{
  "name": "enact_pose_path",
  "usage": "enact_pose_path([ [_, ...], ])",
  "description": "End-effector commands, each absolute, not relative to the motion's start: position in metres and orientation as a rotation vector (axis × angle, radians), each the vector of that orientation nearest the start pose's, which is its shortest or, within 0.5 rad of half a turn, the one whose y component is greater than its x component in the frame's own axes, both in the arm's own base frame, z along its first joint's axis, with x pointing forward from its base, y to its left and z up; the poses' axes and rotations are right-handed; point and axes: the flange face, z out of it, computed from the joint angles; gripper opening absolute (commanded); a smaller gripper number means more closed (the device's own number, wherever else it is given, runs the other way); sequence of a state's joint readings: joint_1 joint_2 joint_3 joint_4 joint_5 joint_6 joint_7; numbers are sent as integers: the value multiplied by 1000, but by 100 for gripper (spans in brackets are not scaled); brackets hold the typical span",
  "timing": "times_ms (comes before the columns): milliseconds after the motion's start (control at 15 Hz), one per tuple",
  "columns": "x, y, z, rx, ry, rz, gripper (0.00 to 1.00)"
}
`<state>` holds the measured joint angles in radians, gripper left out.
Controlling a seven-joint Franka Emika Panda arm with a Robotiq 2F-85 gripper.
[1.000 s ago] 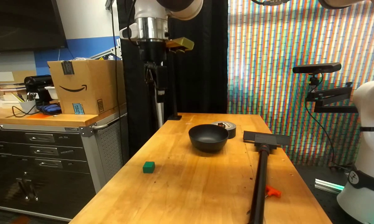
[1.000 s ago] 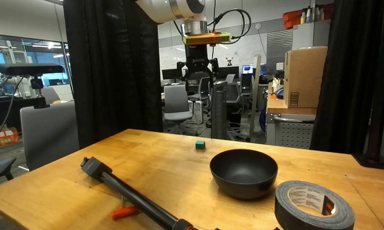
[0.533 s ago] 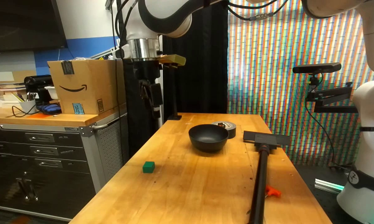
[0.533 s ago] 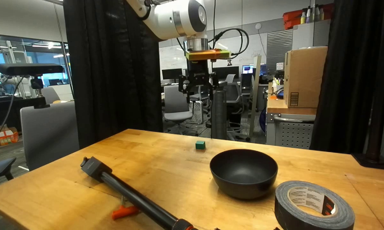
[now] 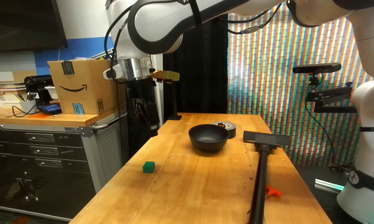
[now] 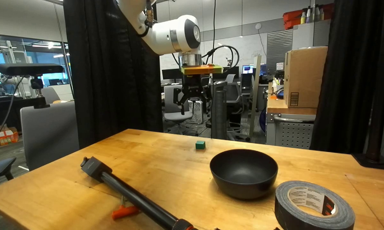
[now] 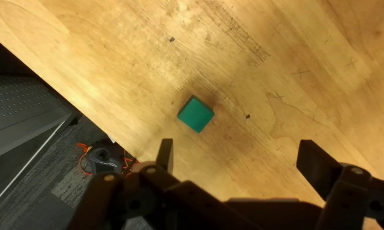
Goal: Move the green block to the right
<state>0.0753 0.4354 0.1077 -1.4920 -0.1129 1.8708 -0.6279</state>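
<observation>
The green block (image 7: 196,115) lies on the wooden table, turned corner-on in the wrist view, just beyond the fingertips and left of centre. It also shows in both exterior views (image 5: 148,167) (image 6: 200,145), near a table edge. My gripper (image 7: 236,151) is open, with a wide gap and nothing between its fingers. In the exterior views my gripper (image 5: 152,131) (image 6: 195,108) points down and hangs above the level of the block, apart from it.
A black bowl (image 6: 244,174) and a tape roll (image 6: 314,204) stand on the table (image 6: 153,159). A black pole tool (image 5: 261,174) lies along it, with an orange-red piece (image 5: 272,191) beside it. The table edge (image 7: 93,119) runs close to the block.
The arm and gripper have come down over the last second. In the last half second they also shifted a little left in both exterior views. The block has not moved.
</observation>
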Motion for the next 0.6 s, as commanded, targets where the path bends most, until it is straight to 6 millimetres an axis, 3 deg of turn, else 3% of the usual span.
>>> enact_pose_path([
  [0, 678, 111, 408, -2903, -1328, 104, 100],
  [533, 690, 103, 376, -2900, -1325, 127, 100],
])
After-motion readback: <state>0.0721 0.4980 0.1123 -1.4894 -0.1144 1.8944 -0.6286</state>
